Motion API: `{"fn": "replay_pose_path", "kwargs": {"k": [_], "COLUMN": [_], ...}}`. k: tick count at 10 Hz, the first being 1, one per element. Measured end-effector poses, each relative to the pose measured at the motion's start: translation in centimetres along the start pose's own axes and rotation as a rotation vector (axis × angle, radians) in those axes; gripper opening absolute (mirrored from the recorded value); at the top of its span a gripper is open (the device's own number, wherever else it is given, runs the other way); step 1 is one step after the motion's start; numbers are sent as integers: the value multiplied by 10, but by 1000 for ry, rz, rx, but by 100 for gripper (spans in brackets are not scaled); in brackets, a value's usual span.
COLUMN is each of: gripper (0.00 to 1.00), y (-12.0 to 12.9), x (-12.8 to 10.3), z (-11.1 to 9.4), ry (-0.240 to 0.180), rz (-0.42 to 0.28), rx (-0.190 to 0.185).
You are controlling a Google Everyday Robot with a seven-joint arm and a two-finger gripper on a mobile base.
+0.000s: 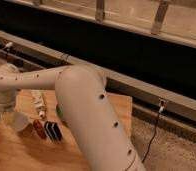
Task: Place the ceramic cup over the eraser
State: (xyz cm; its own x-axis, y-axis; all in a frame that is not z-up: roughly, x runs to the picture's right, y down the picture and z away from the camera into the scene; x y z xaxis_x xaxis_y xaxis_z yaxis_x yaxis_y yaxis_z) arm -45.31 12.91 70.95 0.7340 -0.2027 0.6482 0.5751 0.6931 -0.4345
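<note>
Cup (19, 122) is tilted at the left end of the wooden surface (117, 102), right under the gripper (11, 114). The gripper hangs from the white arm's wrist at the left edge, and its fingers are closed on the cup's rim. The eraser (52, 130) lies on the surface to the cup's right, apart from it, with a small red thing (39, 129) between them. A white tube (37, 102) lies just behind.

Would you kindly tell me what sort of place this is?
Probably an indoor lab or workshop: a wooden worktable, a wall socket with a cable, speckled floor. The tool is at the ceramic cup, far left.
</note>
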Motion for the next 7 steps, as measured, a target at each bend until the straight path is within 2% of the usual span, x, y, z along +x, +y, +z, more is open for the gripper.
{"fn": "replay_pose_path", "kwargs": {"k": [3,5,7], "gripper": [0,0,0], "y": [-19,-30,-30], "x": [7,35,70], "z": [-34,-57,-81], "ry": [50,75,92], "rz": [-27,-10,29], "rx": [43,70,95]}}
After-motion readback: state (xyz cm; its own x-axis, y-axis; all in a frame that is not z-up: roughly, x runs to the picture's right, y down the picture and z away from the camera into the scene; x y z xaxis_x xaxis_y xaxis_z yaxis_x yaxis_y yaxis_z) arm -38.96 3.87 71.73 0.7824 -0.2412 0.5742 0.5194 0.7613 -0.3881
